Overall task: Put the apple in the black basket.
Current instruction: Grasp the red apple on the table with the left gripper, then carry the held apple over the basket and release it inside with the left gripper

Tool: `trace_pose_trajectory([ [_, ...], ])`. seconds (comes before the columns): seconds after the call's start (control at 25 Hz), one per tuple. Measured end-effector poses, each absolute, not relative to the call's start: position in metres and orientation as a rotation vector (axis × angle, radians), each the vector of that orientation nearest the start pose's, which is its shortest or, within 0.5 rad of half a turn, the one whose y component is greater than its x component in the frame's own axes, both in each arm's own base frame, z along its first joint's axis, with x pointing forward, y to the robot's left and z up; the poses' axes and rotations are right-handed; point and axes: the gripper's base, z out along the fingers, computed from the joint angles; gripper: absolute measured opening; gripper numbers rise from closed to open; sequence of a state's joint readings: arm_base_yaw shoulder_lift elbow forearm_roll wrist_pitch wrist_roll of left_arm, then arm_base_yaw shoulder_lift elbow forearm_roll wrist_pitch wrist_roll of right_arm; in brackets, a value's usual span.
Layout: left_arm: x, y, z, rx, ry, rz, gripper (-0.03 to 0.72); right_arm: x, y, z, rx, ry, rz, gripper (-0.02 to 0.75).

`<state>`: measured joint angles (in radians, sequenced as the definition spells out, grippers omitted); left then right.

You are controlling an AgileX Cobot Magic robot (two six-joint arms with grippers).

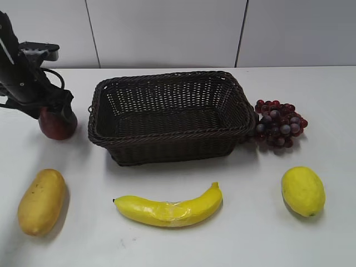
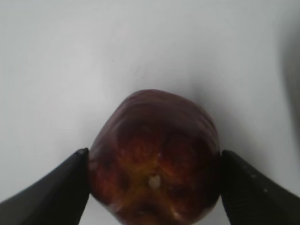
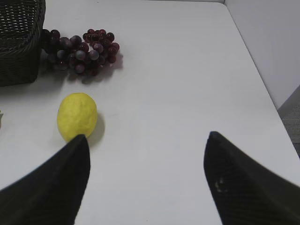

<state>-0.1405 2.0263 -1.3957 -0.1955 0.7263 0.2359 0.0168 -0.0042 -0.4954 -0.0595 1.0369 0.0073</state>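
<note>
The dark red apple (image 1: 55, 125) rests on the white table, left of the black basket (image 1: 167, 146). My left gripper (image 1: 55, 113) comes down over it. In the left wrist view the apple (image 2: 154, 122) fills the gap between the two black fingers of the left gripper (image 2: 154, 153), which are still open on both its sides. The woven basket is empty; its corner also shows in the right wrist view (image 3: 18, 42). My right gripper (image 3: 147, 137) is open and empty above bare table; it is out of the exterior view.
A grape bunch (image 1: 280, 123) lies against the basket's right side. A yellow lemon (image 1: 302, 191) sits front right, a banana (image 1: 169, 208) in front of the basket, and a yellow-orange mango (image 1: 41, 201) front left. The table's right edge (image 3: 262, 89) shows in the right wrist view.
</note>
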Motion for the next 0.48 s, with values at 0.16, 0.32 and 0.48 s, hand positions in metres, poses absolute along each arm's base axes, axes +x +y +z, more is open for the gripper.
trace_pose_trajectory([
  [0.16, 0.404, -0.070, 0.173, 0.373, 2.844, -0.208, 0.611, -0.004, -0.005, 0.278, -0.008, 2.020, -0.056, 0.571],
  [0.32, 0.399, -0.070, 0.211, 0.388, 2.796, -0.213, 0.611, -0.004, -0.005, 0.278, -0.008, 2.020, -0.056, 0.571],
  [0.48, 0.390, -0.078, 0.275, 0.400, 2.646, -0.245, 0.610, -0.004, -0.005, 0.278, -0.008, 2.020, -0.056, 0.571],
])
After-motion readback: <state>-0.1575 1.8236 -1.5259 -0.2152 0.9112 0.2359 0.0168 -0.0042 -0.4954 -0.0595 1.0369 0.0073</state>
